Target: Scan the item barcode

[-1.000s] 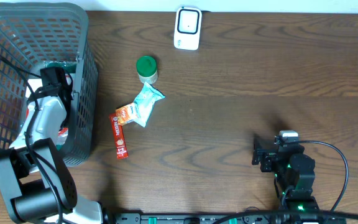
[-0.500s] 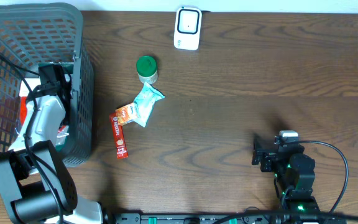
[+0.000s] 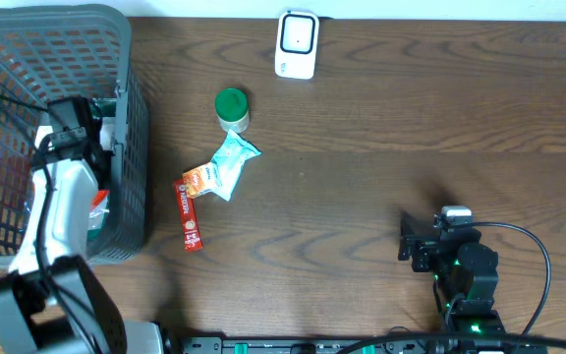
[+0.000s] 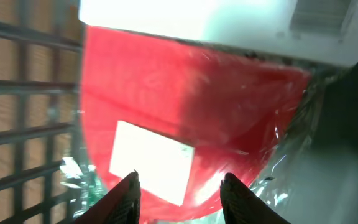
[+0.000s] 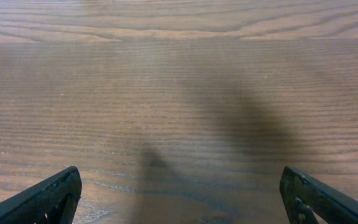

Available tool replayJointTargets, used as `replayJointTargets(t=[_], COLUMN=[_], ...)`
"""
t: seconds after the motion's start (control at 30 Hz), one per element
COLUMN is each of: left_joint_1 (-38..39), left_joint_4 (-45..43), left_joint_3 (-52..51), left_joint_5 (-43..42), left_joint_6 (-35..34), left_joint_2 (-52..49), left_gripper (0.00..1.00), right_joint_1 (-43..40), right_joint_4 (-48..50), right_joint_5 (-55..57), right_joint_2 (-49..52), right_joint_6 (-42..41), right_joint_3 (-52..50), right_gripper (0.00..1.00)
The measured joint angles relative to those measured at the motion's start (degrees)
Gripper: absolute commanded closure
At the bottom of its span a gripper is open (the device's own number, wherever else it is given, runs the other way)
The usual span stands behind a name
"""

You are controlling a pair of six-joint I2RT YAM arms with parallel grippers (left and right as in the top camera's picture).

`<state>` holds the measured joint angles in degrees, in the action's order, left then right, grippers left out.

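Left wrist view shows the left gripper partly closed, fingers straddling a red packet inside the basket; whether they clamp it cannot be told; its white label sits tilted, too blurred to read; long axis unclear; right gripper gapes wide over the table.

The basket stands at the left end of the table. The left gripper is down inside it, with a pack between its fingers. Right of the basket lie 4 things: a jar farthest back, a pouch just in front of it, an orange packet at the pouch's near left end, and a stick beside the packet. The scanner lies at the far edge, right of the jar. The right gripper hangs over the table at the near right, well apart from everything else.
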<state>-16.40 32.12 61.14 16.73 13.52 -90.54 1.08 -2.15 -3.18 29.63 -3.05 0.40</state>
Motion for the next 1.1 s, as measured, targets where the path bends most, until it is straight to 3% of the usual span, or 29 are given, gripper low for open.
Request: replayJointTargets(t=[0.13, 0.3, 0.4, 0.57, 1.1], left_joint_1=[0.00, 0.00, 0.00, 0.00, 0.00], left_joint_4=[-0.68, 1.62, 3.61, 5.53, 8.66], left_joint_3=[0.59, 1.09, 1.11, 1.11, 1.11], left_joint_5=[0.15, 0.15, 0.15, 0.17, 0.17], left_joint_6=[0.00, -0.15, -0.07, 0.46, 3.23], left_joint_2=[3.19, 3.93, 3.39, 1.86, -5.03], left_gripper=[0.57, 0.25, 0.17, 0.13, 0.12], right_joint_1=[0.00, 0.00, 0.00, 0.00, 0.00], right_joint_4=[0.26, 0.39, 0.52, 0.63, 0.70], right_joint_5=[0.00, 0.00, 0.00, 0.00, 0.00], right_joint_2=[0.00, 0.00, 0.00, 0.00, 0.00], right_joint_6=[0.00, 0.00, 0.02, 0.00, 0.02], right_joint_3=[0.00, 0.00, 0.00, 0.00, 0.00], right_gripper=[0.01, 0.01, 0.01, 0.01, 0.01])
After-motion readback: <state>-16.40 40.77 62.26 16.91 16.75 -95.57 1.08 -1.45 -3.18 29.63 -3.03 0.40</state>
